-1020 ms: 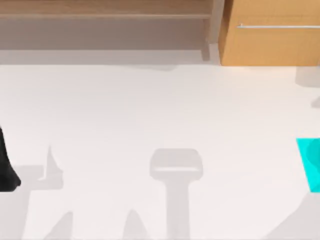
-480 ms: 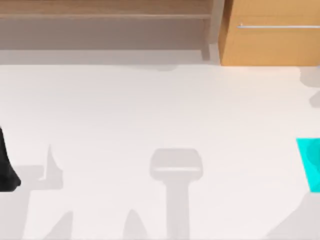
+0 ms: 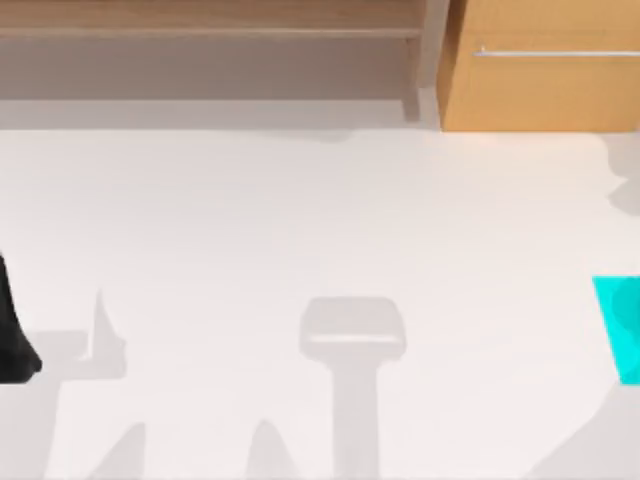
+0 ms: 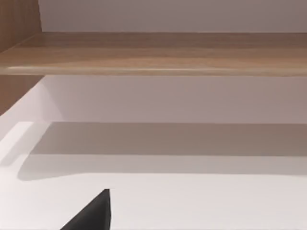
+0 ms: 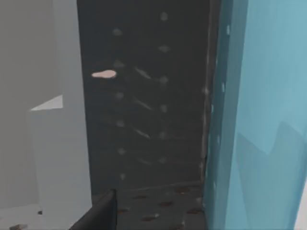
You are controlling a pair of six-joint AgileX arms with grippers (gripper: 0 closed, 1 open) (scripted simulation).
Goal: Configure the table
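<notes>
Left arm [image 3: 12, 335] sits at the left edge, seemingly parked.

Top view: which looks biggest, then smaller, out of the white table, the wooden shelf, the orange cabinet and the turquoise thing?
1. table
2. orange cabinet
3. wooden shelf
4. turquoise thing
The frame edge crops all four, so this ranks only their visible parts.

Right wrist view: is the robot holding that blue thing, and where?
Cannot be told. A cyan object lies at the table's right edge, and the fingers' hold on it is not visible.
</notes>
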